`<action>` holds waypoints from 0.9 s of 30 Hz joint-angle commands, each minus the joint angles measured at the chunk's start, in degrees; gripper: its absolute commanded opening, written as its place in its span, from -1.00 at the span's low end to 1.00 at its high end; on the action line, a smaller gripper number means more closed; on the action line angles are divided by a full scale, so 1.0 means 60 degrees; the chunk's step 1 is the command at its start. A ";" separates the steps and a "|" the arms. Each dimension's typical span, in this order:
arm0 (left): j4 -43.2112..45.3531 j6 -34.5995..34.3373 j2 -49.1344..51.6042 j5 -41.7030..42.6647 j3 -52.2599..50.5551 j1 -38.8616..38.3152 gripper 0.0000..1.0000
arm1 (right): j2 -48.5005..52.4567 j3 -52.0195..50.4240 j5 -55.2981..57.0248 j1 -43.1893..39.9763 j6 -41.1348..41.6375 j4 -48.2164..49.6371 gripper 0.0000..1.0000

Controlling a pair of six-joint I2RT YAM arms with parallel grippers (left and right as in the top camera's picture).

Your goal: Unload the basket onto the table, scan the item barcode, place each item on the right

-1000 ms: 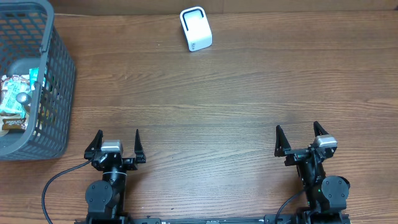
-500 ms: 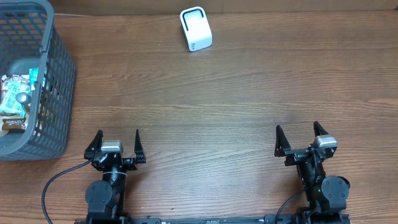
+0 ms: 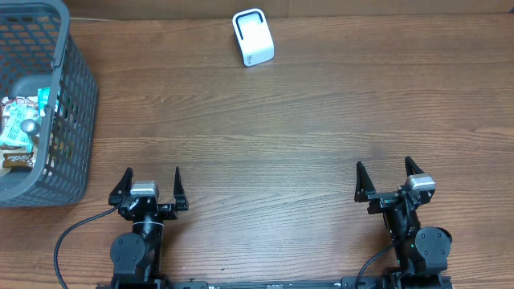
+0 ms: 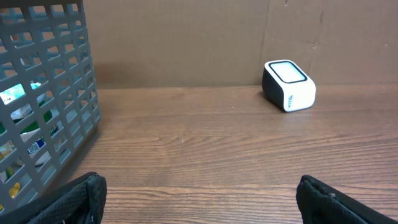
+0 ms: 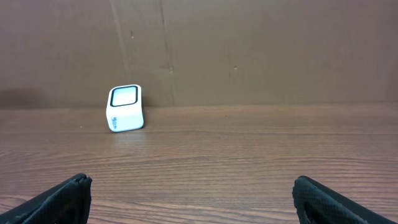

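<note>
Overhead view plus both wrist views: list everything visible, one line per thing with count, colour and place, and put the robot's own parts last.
table: one, brown wood grain, fills the overhead view
basket: one, grey plastic mesh, far left of the table, partly cut off by the frame
packets: several, exact count hidden, mixed green, white and brown, inside the basket
scanner: one, white with a dark-rimmed window, at the far edge of the table
backdrop: one, brown panels, behind the table in the wrist views
cable: one, black, looping beside the left arm's base
left gripper: one, black, near edge on the left, open and empty
right gripper: one, black, near edge on the right, open and empty
</note>
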 commanded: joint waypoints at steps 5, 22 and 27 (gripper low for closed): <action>0.0011 0.0117 -0.0044 0.0011 -0.0025 -0.0062 0.99 | -0.0076 -0.0102 0.0029 -0.0044 0.0044 0.0018 1.00; 0.0000 0.0018 -0.0044 0.0248 -0.0025 -0.0062 0.99 | -0.0076 -0.0102 0.0029 -0.0044 0.0044 0.0022 1.00; -0.0022 -0.0244 -0.0044 0.0576 -0.0025 -0.0062 0.99 | -0.0076 -0.0102 0.0029 -0.0044 0.0044 0.0018 1.00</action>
